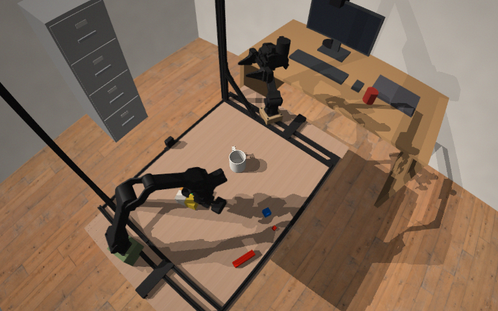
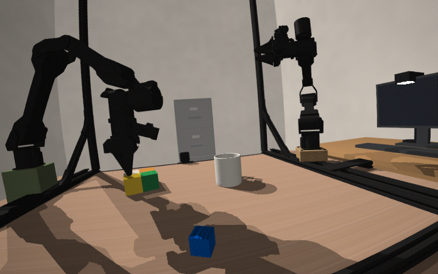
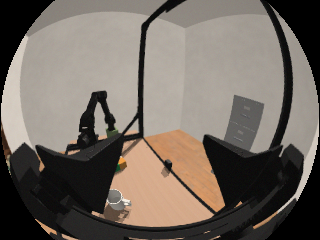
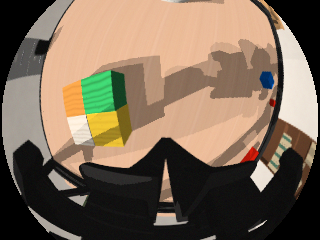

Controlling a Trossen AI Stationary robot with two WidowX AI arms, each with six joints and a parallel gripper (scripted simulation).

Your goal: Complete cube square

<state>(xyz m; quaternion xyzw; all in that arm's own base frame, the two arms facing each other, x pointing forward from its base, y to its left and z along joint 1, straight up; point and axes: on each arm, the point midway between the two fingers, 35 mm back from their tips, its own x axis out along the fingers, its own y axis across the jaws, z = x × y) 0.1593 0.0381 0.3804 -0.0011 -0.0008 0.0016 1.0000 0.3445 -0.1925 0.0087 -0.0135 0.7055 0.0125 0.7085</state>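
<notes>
"Where is the loose cube now?"

"In the corner, I'd judge. Yellow, green, orange and white make a two-by-two block on the tabletop. Yellow is my guess for the mover, since the tool stands by it."

"Why are that tool's fingers pressed together?"

"The right tool pinches nothing; shut, it makes a narrow pusher, good for nudging a face home without gripping. I can't tell whether its tip touches yellow."

"And the left tool?"

"Spread and empty, high in the air. One arm is enough for this, so it is well placed out of the way."

"The blue cube?"

"Well apart, and surplus: the square already has four."

"So, finished?"

"Nearly. The seams look closed, though a slight gap could escape me. Next, lift straight up; a sideways drag might skew yellow."
</notes>
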